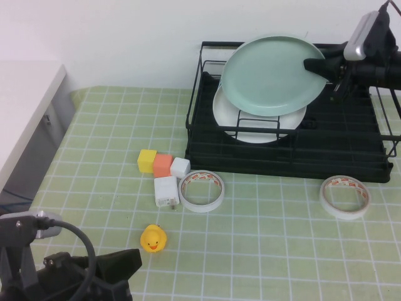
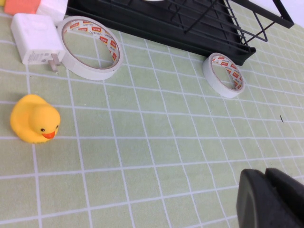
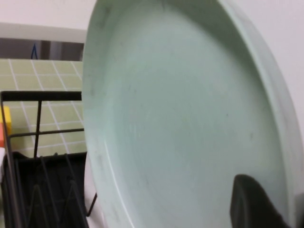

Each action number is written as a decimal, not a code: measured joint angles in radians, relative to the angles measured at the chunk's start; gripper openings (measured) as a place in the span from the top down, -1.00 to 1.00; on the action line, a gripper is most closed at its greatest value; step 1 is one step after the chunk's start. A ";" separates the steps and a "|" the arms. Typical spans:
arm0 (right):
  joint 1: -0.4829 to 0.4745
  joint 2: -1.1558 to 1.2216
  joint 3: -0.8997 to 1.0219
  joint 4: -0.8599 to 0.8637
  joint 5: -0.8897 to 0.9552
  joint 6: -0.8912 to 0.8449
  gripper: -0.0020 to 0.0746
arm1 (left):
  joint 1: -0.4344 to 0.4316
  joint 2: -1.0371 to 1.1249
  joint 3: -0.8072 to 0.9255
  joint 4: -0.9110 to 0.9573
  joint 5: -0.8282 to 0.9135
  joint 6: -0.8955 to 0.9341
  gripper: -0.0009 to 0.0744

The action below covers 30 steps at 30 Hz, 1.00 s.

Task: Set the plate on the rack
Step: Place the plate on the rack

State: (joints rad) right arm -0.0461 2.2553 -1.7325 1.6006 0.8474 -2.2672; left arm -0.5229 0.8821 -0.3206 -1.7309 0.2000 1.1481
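The pale mint-green plate [image 1: 273,75] is held tilted above the black wire rack [image 1: 351,157], over a white plate [image 1: 254,125] that leans in the rack. My right gripper [image 1: 316,65] is shut on the green plate's right rim, at the back right. In the right wrist view the plate [image 3: 180,118] fills the frame, with one dark finger [image 3: 254,202] against its face. My left gripper [image 2: 270,199] is parked high over the mat at the front left, its fingers closed together and empty.
Two tape rolls [image 1: 202,190] [image 1: 344,195] lie in front of the rack. A yellow duck [image 1: 153,239], a white charger [image 1: 166,190] and yellow, orange and white cubes [image 1: 162,164] sit left of centre. A white cabinet [image 1: 25,100] stands at the far left.
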 joint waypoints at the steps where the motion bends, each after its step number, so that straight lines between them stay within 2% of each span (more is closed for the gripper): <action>1: 0.000 0.004 -0.002 0.005 0.002 0.000 0.69 | 0.000 0.000 0.000 0.001 0.000 0.000 0.98; 8: 0.029 0.023 -0.006 0.014 -0.006 0.018 0.69 | 0.000 0.000 0.000 0.001 0.000 0.000 0.98; 13: 0.066 0.037 -0.002 -0.006 -0.084 0.030 0.65 | 0.000 0.000 0.000 0.001 0.000 0.000 0.98; 15: 0.070 0.038 -0.002 -0.001 -0.113 0.033 0.56 | 0.000 0.000 0.000 0.001 0.000 0.000 0.98; 22: 0.069 0.043 -0.002 0.029 -0.169 0.172 0.01 | 0.000 0.000 0.000 0.001 0.023 0.000 0.98; 30: 0.067 -0.010 0.000 0.014 -0.171 0.236 -0.07 | 0.000 -0.001 0.000 0.005 0.079 0.000 0.98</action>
State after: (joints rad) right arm 0.0206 2.2457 -1.7325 1.6146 0.6767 -2.0314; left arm -0.5229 0.8814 -0.3206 -1.7262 0.2793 1.1481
